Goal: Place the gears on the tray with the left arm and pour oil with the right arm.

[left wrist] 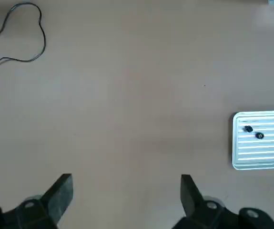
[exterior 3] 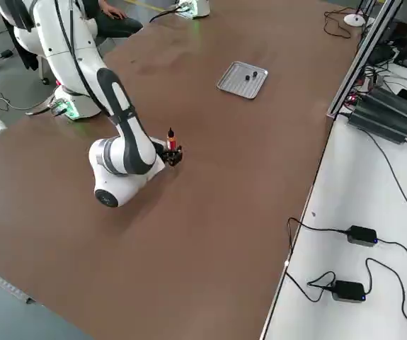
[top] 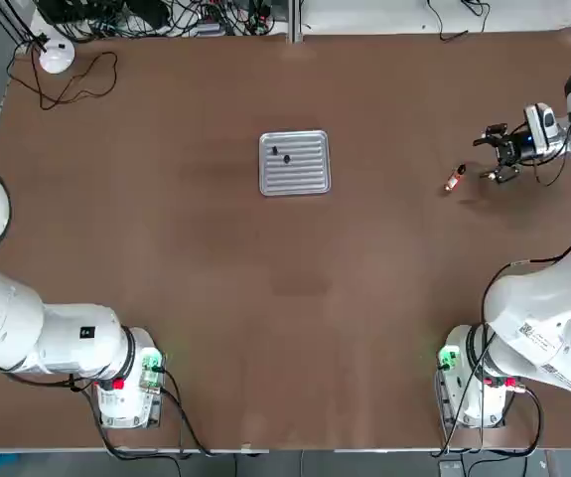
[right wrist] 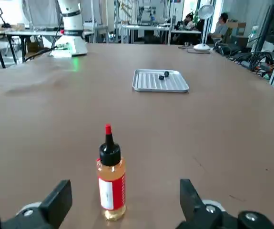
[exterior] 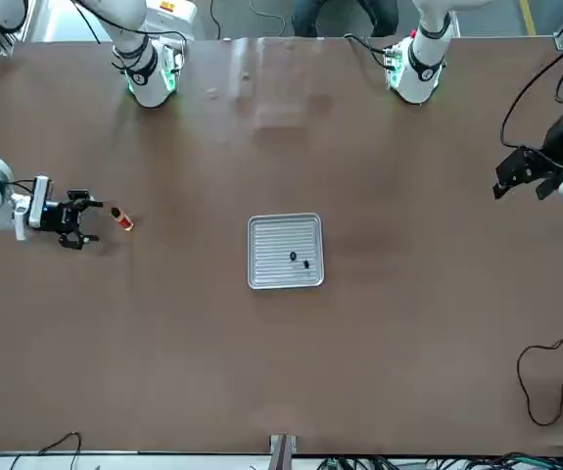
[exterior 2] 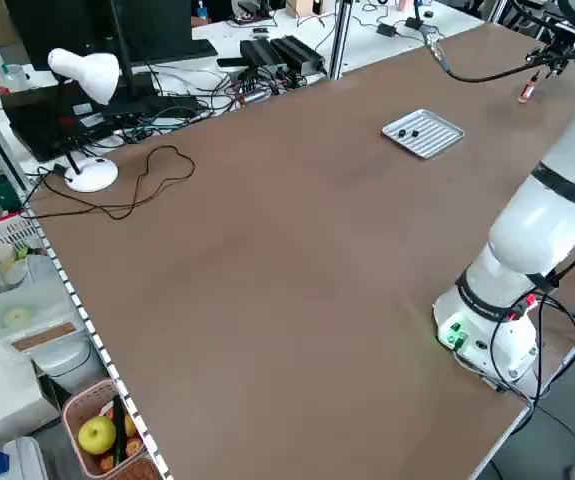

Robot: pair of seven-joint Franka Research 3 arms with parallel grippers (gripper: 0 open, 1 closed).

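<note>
While both claws gape empty, brown tabletop [top: 265,298], dark cables [top: 181,18], person seated behind [exterior: 345,15]

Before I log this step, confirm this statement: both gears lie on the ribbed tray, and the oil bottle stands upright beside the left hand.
The hand is the wrong one: the oil bottle stands upright beside the right hand, its open fingers at either side with a gap, as the right wrist view shows. The rest stands.
</note>
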